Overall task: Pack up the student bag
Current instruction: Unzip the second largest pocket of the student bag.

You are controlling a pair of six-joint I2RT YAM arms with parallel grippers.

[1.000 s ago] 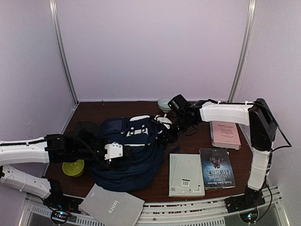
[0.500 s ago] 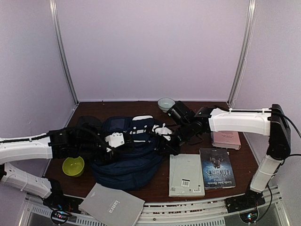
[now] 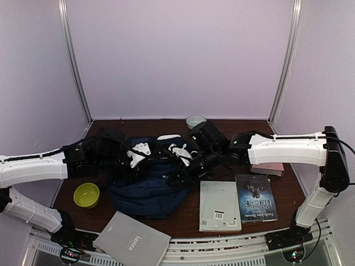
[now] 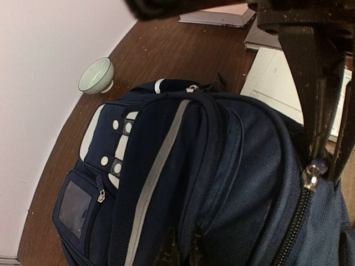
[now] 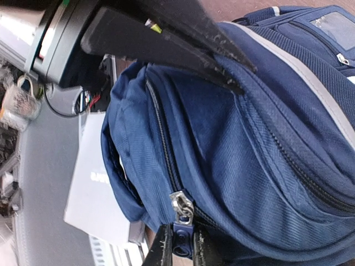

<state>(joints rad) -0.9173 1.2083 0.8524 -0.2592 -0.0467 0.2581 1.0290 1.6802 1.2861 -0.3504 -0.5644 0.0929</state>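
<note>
On the brown table (image 3: 183, 220), between the two arms, lay the student bag (image 3: 145, 191), its striped navy front facing up. On the bag's left half the left gripper (image 4: 180, 252) was clenched, its tips pinching a fold of the navy fabric. On the bag's right side the right gripper (image 5: 180, 250) grasped the zip pull (image 5: 181, 237), jaws closed on the tab. Left of the bag sat a green bowl (image 3: 86, 195). Right of the bag lay a white book (image 3: 219, 205) and, past that, a dark-covered book (image 3: 255, 198). Behind the bag stood a pale bowl (image 3: 195, 121), and in front of the bag lay a grey folder (image 3: 132, 241).
</note>
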